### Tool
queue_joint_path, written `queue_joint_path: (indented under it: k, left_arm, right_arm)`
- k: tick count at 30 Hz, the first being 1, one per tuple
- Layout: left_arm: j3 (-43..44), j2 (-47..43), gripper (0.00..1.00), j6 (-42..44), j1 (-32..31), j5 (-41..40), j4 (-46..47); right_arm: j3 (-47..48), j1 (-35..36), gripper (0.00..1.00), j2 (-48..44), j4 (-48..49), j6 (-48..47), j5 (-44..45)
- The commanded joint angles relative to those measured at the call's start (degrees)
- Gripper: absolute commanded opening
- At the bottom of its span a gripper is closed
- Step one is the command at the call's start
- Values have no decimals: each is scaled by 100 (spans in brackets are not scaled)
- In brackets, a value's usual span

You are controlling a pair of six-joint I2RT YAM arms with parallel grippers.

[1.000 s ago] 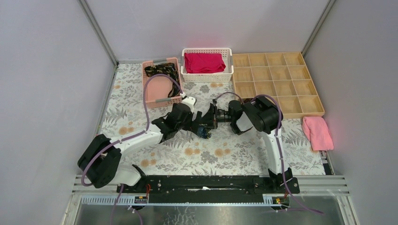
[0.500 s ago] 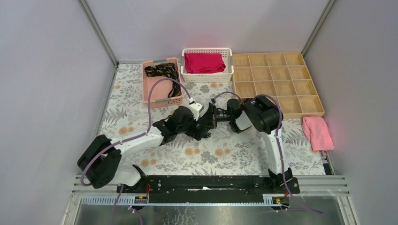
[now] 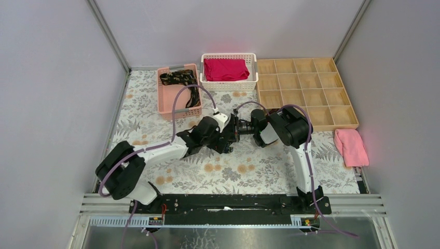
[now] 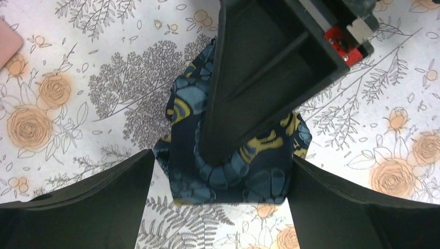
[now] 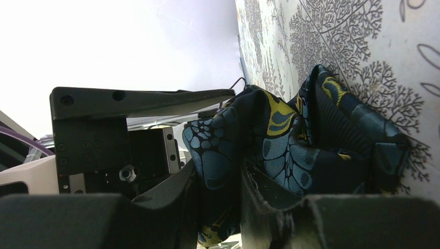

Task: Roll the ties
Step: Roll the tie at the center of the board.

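Swung rightward since a second ago, the left gripper [image 4: 220,158] gapes wide astride the bunched tie [image 4: 259,174], which the right gripper [image 5: 218,181] pinches.

One tie [image 4: 259,171] on the surface [image 3: 249,171]; heap of ties [image 3: 179,78] in one pink basket [image 3: 174,97], count unclear. One white basket [image 3: 229,85], one red cloth [image 3: 225,69], one wooden tray [image 3: 306,93], one pink towel [image 3: 351,147].

Table [image 3: 244,171] was covered in a floral print. A blue-patterned tie [image 4: 249,179] lay bunched on it, between the spread fingers of the left claw [image 4: 220,158] and pinched by the right claw [image 3: 236,128]. Pink basket [image 3: 162,98] sat beyond the left claw, to its left. White basket [image 3: 228,86] sat straight beyond both claws. Wooden divided tray [image 3: 298,89] sat beyond the right claw, to its right. Pink towel [image 3: 351,147] lay well right of it, by the table's edge.
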Motion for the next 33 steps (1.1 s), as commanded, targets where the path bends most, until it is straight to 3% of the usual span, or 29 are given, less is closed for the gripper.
queue_joint_path:
  k: [1, 5, 11, 24, 26, 30, 32, 33]
  left_arm:
    - [553, 530, 99, 261, -22, -190, -157]
    - [816, 952, 99, 440, -22, -149, -450]
    - [957, 1253, 99, 538, -20, 522, -407]
    - [1247, 2125, 98, 462, -20, 579, -835]
    - [1474, 2404, 91, 436, -17, 591, -1114]
    - [1947, 3014, 65, 327, -21, 684, -1532]
    - [2005, 3217, 62, 299, -18, 758, -1549]
    - [2047, 3313, 56, 282, -16, 804, -1586]
  right_arm:
    - [167, -15, 33, -3, 384, 90, -221]
    - [175, -26, 33, -22, 432, 109, -232]
    - [194, -15, 33, -58, 428, 121, -241]
    - [167, -20, 32, -122, 393, 99, -180]
    - [161, -26, 32, -161, 318, 37, -168]
    - [133, -29, 32, -299, -73, -267, -144]
    - [107, -30, 32, -387, -275, -434, -121]
    - [110, -32, 32, -425, -408, -531, -118]
